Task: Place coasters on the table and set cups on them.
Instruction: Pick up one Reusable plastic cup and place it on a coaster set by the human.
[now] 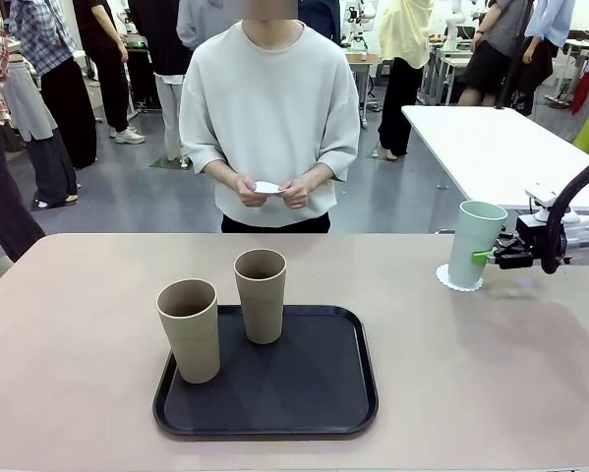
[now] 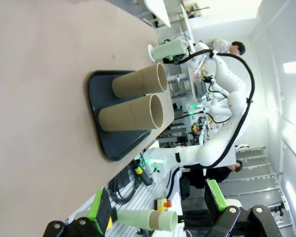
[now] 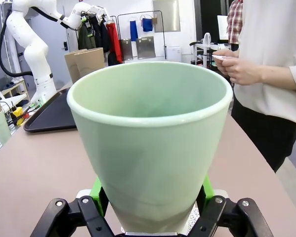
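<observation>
**A:** Where's the mint cup (image 1: 476, 243) right now, and which way is it pointing?

**B:** Far right of the table (image 1: 78, 324), on the person's side. Its mouth is up and its long axis is close to vertical, but the rim leans a little toward the right gripper (image 1: 489, 255). The base sits at the coaster (image 1: 458, 278), whose scalloped edge peeks out on the cup's left. I can't tell if the cup's full weight is down on it.

**A:** So the gripper has it?

**B:** Yep, pinching it low on the wall. In the right wrist view a green pad (image 3: 96, 190) presses on each side of the cup.

**A:** And the other arm?

**B:** The left gripper (image 2: 157, 203) has its fingers spread wide with nothing between them. It's off the table's edge, looking across at the tray (image 2: 96, 103).

**A:** The other two cups?

**B:** Both are upright on the black tray, mouths up. The tan cup (image 1: 189, 329) is at the front left and the brown cup (image 1: 261, 295) is just behind it to the right — close, but not touching as far as I can see.

**A:** And the person?

**B:** Standing at the far side, with both hands (image 1: 294, 190) together at the waist holding a small white piece (image 1: 267, 187). It's too small to make out.
</observation>
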Motion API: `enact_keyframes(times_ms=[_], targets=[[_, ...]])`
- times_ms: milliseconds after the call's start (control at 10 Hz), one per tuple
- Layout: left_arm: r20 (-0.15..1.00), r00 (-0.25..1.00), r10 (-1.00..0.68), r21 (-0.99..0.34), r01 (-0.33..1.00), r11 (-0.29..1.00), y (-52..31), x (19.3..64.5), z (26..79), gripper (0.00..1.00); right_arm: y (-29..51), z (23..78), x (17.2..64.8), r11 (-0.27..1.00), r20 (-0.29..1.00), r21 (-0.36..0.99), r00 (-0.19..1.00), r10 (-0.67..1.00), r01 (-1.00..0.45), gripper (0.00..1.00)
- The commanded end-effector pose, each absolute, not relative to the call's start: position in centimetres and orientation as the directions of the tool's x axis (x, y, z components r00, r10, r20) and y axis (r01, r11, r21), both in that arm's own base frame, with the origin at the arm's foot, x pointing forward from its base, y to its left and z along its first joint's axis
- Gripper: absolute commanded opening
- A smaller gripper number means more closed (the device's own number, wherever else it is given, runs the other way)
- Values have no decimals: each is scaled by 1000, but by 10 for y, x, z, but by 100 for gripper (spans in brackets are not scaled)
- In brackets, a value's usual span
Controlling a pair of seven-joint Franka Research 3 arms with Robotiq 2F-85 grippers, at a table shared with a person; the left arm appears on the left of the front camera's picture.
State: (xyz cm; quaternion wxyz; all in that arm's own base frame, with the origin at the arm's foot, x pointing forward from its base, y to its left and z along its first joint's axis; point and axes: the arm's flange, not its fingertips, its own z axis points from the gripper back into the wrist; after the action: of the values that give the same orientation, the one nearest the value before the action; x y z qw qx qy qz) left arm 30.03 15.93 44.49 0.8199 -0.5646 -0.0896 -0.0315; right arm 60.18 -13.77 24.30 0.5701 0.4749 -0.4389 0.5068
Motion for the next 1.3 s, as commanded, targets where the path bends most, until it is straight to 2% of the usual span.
enact_keyframes(times_ms=[0,1100,1200], targets=[[199,979,50,-921,170,351,160,300,446,100,-137,244,613,54,980,106,113,163,-993,83],[199,979,50,-921,170,351,160,300,446,100,-138,237,615,67,972,130,140,191,-989,83],[199,979,50,-921,170,351,160,300,446,100,-138,237,616,70,970,132,143,195,-989,100]])
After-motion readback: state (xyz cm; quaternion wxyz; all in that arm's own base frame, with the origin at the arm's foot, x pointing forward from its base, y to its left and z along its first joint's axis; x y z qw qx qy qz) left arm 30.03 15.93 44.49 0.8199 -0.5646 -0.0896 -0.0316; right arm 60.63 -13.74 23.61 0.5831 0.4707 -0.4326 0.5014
